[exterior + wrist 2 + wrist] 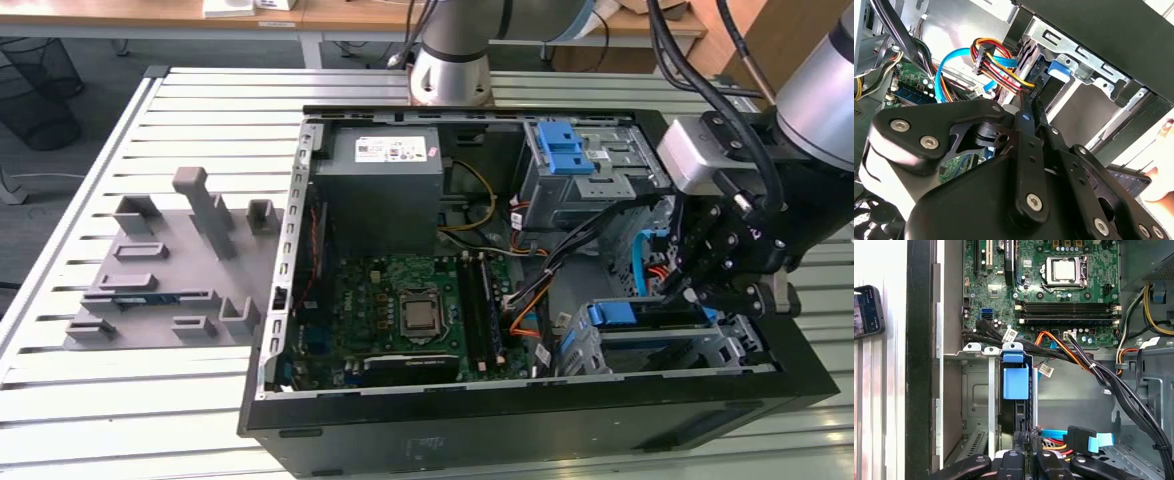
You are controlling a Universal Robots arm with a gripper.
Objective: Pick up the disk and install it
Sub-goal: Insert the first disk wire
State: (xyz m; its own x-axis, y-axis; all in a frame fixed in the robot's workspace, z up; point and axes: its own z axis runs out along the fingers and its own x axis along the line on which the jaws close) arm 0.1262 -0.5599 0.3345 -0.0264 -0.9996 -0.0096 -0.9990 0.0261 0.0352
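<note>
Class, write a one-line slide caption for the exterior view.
Gripper lowered at the drive cage inside an open computer case, beside the motherboard.

Disk [1015,382] mostly hidden in its bay, only blue rail end exposed.

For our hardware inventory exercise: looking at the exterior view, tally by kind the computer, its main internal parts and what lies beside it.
Black open computer case: 1
Green motherboard: 1
Grey metal power-supply box: 1
Grey plastic fixture tray: 1
Total: 4
</note>
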